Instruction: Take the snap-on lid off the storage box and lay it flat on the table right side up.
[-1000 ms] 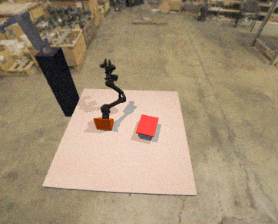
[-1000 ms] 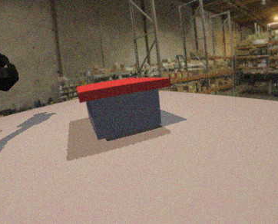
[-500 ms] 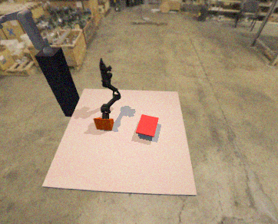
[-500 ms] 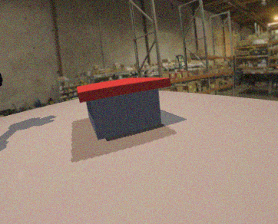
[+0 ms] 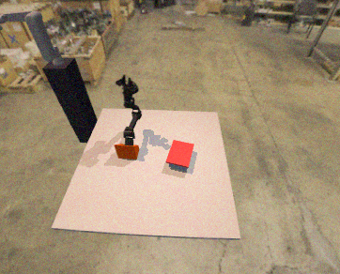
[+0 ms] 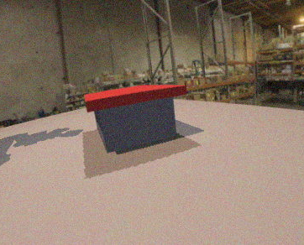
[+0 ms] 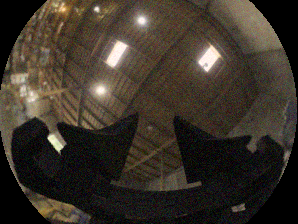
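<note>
Standing near orange arm base (image 5: 127, 151): lidded box (image 5: 179, 168) (image 6: 136, 126) | hand (image 5: 124, 81) (image 7: 156, 117): part-open, empty | dark pillar (image 5: 69, 98) beside table (image 5: 143, 202) (image 6: 191, 189)

My arm's orange base (image 5: 127, 152) sits on the pale pink table top (image 5: 143, 202) (image 6: 191, 197), left of centre in the top view. Directly on the same surface, right of that base, stands the blue-grey storage box (image 5: 178, 167) (image 6: 138, 126), well apart from it. I see shadows across the pink around us both; in the exterior view, one lies at the left edge.
</note>
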Robot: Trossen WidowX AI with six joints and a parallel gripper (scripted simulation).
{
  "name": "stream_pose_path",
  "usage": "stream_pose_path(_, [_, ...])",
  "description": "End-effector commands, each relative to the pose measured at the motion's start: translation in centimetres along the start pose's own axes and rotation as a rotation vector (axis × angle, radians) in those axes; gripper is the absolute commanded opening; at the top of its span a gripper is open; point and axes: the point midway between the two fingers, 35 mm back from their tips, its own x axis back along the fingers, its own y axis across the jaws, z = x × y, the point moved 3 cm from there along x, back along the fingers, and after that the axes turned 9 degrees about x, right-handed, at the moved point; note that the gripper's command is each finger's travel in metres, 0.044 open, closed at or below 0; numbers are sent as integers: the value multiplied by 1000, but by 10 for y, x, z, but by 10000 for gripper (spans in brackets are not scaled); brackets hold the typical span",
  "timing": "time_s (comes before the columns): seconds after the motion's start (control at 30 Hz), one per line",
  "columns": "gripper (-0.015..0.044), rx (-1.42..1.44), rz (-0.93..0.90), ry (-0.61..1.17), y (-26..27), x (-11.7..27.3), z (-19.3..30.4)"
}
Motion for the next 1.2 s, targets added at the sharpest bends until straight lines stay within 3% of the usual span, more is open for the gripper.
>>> stream_pose_path(0.0, [235,-359,-225,66,62,-1,20])
stream_pose_path(0.17, [235,-674,-411,151,114,7,24])
stream_pose_path(0.37, [235,-1173,-720,400,199,42,17])
stream_pose_path(0.5, [235,-1341,-830,533,228,61,11])
stream_pose_path(0.73, [235,-1728,-1102,1066,298,136,-15])
stream_pose_path(0.8, [235,-1756,-1123,1132,303,145,-18])
stream_pose_path(0.9, [235,-1843,-1187,1439,321,184,-31])
stream_pose_path(1.07, [235,-1853,-1194,2015,338,252,-49])
stream_pose_path(1.17, [235,-1816,-1164,2203,339,273,-53])
